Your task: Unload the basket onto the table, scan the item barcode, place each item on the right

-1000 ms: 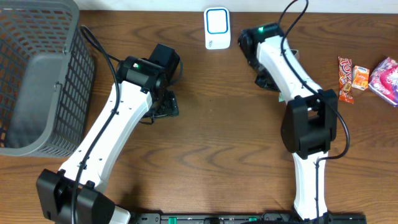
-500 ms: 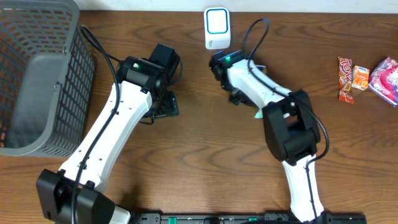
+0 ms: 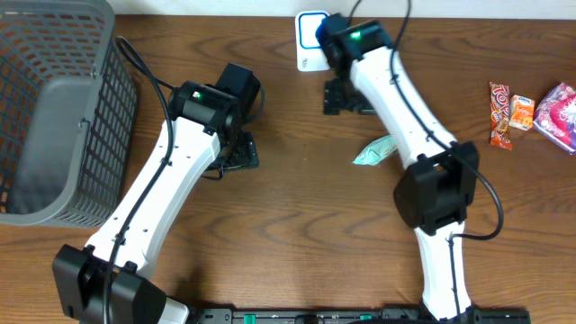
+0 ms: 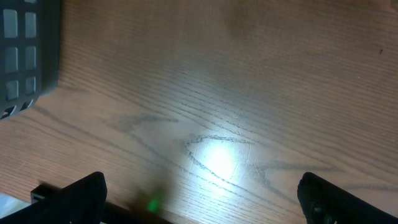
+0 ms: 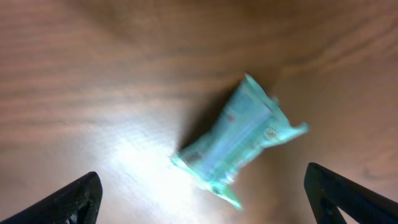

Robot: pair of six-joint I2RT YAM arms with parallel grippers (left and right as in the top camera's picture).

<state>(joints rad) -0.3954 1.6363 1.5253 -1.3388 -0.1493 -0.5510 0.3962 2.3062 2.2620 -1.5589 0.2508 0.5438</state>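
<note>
Nearest the bases, over the brown wood-grain table [image 3: 297, 234]: left gripper [image 3: 236, 155], spread wide and empty, parked above bare board, with a corner of the tall grey plastic mesh basket [image 4: 25, 50] at the edge of its wrist view. A little farther out: the crumpled teal plastic sachet [image 3: 376, 151], lying flat on the wood, touched by nothing. Beyond that: right gripper [image 3: 346, 94], likewise fully parted and holding nothing, the sachet showing ahead of its black fingers [image 5: 78, 199] in the wrist view, too blurred for any barcode to be read. Farthest back, at the rear edge: the white box-shaped scanner with a blue-ringed face [image 3: 310, 40], partly hidden behind the right arm. Off to the far right, well apart: red-orange and pink snack packets [image 3: 522, 112].

Judged as the pick-up step, scan not yet done. Next: lower over the sachet, close across its narrow waist, lift, then turn the printed side toward the scanner face. Thin and slick by the look, so likely to skid or fold in the grip.
</note>
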